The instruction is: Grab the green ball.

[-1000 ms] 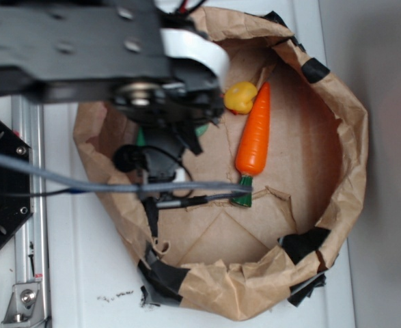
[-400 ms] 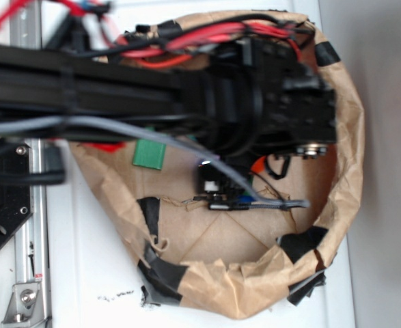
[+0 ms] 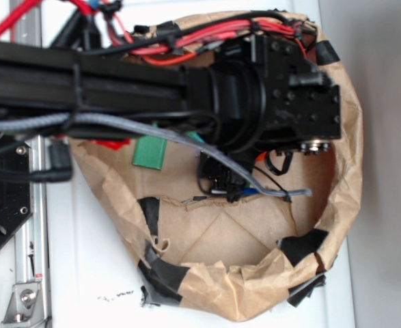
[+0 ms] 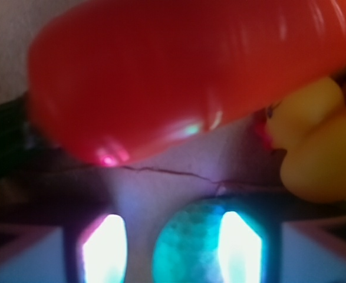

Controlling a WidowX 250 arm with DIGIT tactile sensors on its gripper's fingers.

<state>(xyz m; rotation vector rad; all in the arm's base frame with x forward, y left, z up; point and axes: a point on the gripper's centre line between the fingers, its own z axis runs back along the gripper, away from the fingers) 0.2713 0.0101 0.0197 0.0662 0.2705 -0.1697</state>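
While the black arm (image 3: 186, 89) is stretched over the brown paper bowl (image 3: 343, 205), the green ball (image 4: 190, 244) is seen at the bottom of the wrist view, under the orange carrot (image 4: 173, 76) and beside the yellow toy (image 4: 320, 141). Whether the claw (image 4: 173, 247) is wide or closed cannot be told.

A flat white surface (image 3: 91, 273) lies under everything, with small dark specks near its lower edge. A plain grey wall (image 3: 388, 164) stands along the right side. Light is soft and even.
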